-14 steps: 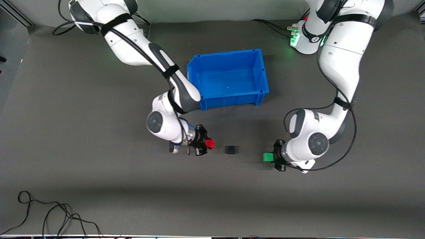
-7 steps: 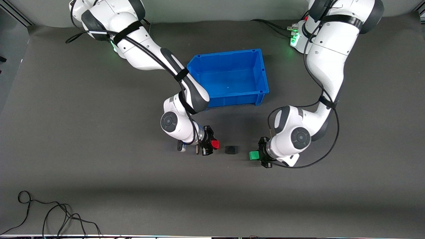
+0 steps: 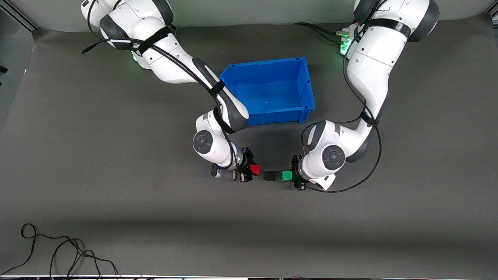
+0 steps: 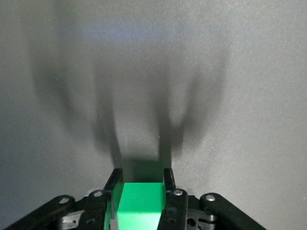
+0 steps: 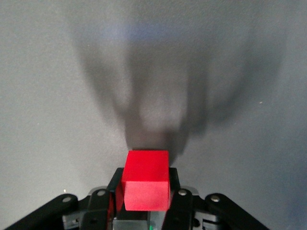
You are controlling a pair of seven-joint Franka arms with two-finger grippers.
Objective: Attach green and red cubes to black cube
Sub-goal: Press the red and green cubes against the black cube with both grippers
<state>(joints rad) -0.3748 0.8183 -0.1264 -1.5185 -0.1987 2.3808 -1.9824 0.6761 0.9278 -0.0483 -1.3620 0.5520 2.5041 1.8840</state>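
Note:
The black cube (image 3: 269,175) sits on the grey mat, nearer the front camera than the blue bin. My left gripper (image 3: 288,175) is shut on the green cube (image 3: 286,175), which stands right beside the black cube, touching it or nearly so, on the left arm's side. The green cube also shows between the fingers in the left wrist view (image 4: 141,203). My right gripper (image 3: 253,170) is shut on the red cube (image 3: 255,169), a small gap from the black cube on the right arm's side. The red cube shows in the right wrist view (image 5: 146,179). The black cube is out of both wrist views.
A blue bin (image 3: 269,92) stands on the mat farther from the front camera than the cubes. A black cable (image 3: 58,252) lies near the mat's front edge at the right arm's end.
Both arms moved inward toward the black cube. The green cube closed most of its gap and now sits against it. The red cube moved a little closer.

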